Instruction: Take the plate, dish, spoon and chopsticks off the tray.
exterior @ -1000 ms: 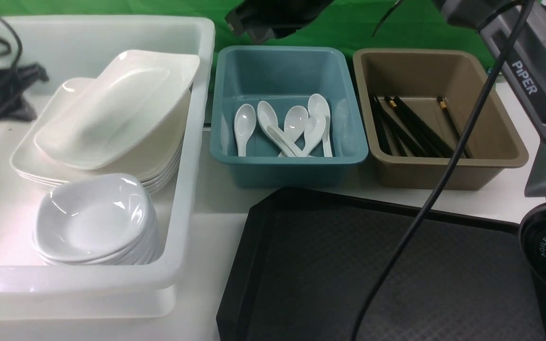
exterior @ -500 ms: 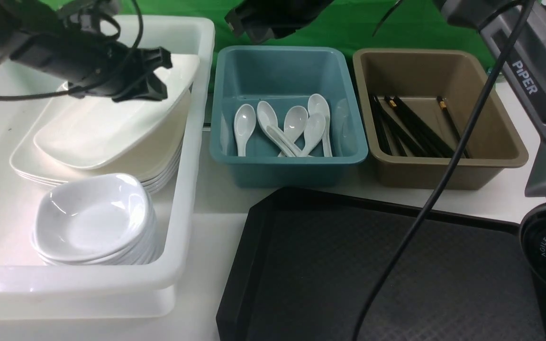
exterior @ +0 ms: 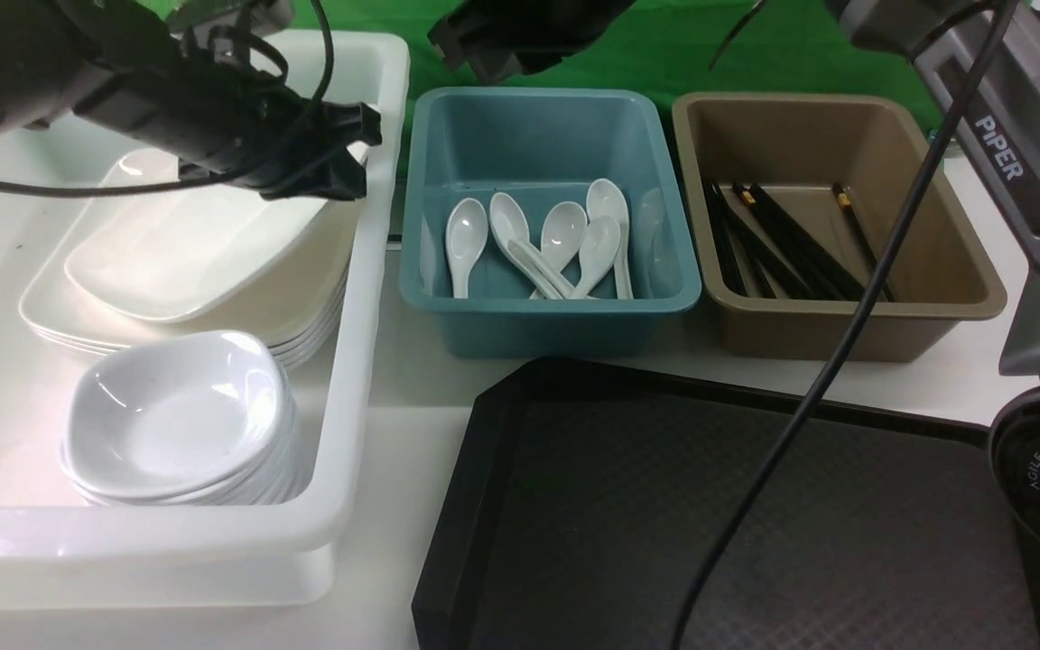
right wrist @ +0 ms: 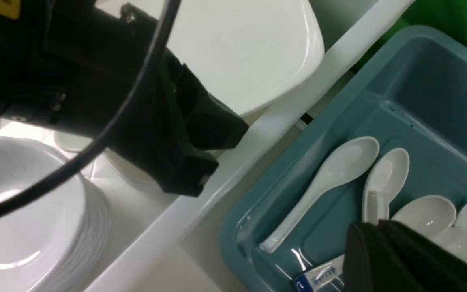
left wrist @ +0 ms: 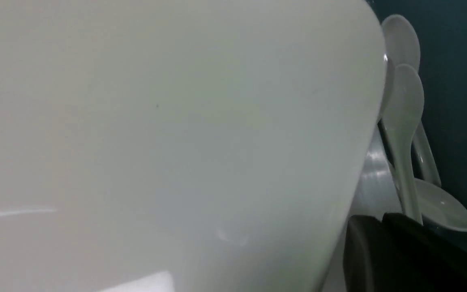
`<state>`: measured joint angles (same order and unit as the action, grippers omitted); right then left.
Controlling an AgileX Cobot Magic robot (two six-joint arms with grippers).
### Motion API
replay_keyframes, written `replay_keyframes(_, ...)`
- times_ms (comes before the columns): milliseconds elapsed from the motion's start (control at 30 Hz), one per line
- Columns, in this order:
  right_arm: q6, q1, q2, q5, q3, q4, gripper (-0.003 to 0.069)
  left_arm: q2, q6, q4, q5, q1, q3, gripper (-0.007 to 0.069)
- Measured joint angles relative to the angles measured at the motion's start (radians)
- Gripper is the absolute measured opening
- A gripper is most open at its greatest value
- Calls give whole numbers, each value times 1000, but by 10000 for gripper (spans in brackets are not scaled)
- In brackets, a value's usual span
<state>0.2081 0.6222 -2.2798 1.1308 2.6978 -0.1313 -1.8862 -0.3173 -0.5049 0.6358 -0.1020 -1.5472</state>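
Looking at the front view, the tray [exterior: 755,506] sat bare. The left gripper [exterior: 353,153], jaws together and holding nothing, hovered by the tilted plate [exterior: 204,244] in the white tub [exterior: 376,298]; the spoons [exterior: 538,239] and chopsticks [exterior: 782,244] lay in their own tubs. Left wrist view was mostly white plate [left wrist: 156,121], so a bump could slide it off the stack. Right wrist view showed the right gripper [right wrist: 379,243] closed and empty above the teal tub [right wrist: 420,81].
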Motion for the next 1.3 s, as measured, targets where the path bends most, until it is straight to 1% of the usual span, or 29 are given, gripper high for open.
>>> replay_keyframes(267, 0, 0, 0, 0, 0, 0, 67, -31, 2, 21, -77, 1, -1, 10)
replay_keyframes(567, 0, 0, 0, 0, 0, 0, 69, -27, 3, 21, -89, 1, -1, 10)
replay_keyframes(800, 0, 0, 0, 1, 0, 0, 69, -13, 29, 35, -153, 1, -1, 10)
replay_keyframes(1000, 0, 0, 0, 1, 0, 0, 69, 7, 40, 46, -138, 3, -1, 10)
replay_keyframes(1100, -1, 0, 0, 1, 0, 0, 71, 43, 55, 50, -119, 20, -1, 10)
replay_keyframes(1200, -1, 0, 0, 1, 0, 0, 73, 98, 59, 84, -60, 77, -1, 10)
replay_keyframes(1267, -24, 0, 6, 1, 0, 1, 73, 146, 60, 104, 4, 130, -1, 10)
replay_keyframes(1300, -28, 0, 7, 1, 0, 1, 73, 150, 60, 106, 10, 134, -1, 10)
